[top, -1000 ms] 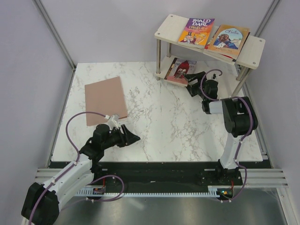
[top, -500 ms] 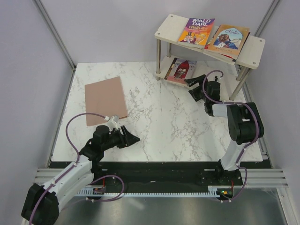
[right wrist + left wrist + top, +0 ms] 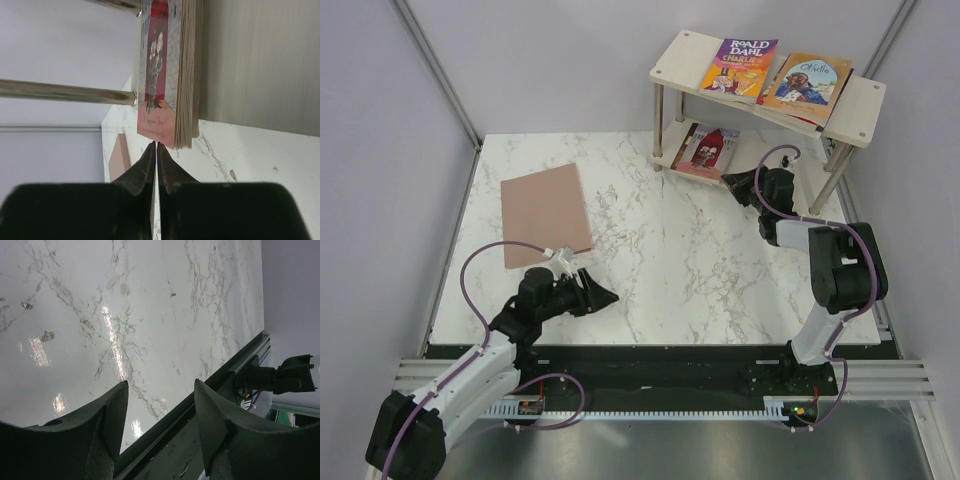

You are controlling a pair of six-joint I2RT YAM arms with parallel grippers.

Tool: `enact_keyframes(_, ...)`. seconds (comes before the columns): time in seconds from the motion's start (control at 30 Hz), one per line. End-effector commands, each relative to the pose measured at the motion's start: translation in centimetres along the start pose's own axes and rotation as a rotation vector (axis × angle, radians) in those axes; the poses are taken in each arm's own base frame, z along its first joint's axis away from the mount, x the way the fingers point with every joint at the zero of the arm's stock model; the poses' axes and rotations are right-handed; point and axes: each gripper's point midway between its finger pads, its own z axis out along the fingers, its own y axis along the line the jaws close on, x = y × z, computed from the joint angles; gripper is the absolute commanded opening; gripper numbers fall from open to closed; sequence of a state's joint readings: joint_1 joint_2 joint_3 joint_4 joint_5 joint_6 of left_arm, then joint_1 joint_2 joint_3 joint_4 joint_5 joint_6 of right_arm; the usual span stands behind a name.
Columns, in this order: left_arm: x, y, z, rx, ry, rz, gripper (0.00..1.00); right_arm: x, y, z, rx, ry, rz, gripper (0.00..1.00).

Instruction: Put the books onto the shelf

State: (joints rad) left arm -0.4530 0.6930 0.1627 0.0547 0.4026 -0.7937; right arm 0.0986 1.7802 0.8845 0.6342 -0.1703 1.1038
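The shelf stands at the back right. On its top board lie the purple-orange Roald Dahl book and the orange Othello book. A pale pink-red book rests on the lower board. A brown sheet lies flat on the table at the left. My right gripper is shut with nothing between its fingers. In the right wrist view its tips sit just off the near corner of the pink book. My left gripper is open and empty, low over the marble.
Silver shelf posts stand beside the pink book. The marble table ends at a black rail by the arm bases. Grey walls close in the sides and back.
My right gripper has shut and drawn back a little to the right from the pink book on the lower board. The left arm has not moved.
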Motion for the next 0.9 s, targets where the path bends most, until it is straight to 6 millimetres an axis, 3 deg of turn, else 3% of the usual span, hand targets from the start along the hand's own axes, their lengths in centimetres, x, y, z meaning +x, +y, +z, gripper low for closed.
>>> enact_keyframes(0.0,-0.4,-0.8,0.0,0.034,-0.013,-0.005,0.62,-1.3,1.4,1.3,-0.035,-0.023,-0.015,0.06)
enact_keyframes(0.17,-0.3,-0.6,0.1,0.029,-0.009,-0.007,0.62,-1.5,0.9,1.8,-0.012,-0.025,-0.021,0.00)
enact_keyframes(0.87,-0.2,-0.5,0.3,0.024,0.001,-0.010,0.62,-1.9,-0.3,1.4,0.040,-0.034,-0.018,0.03)
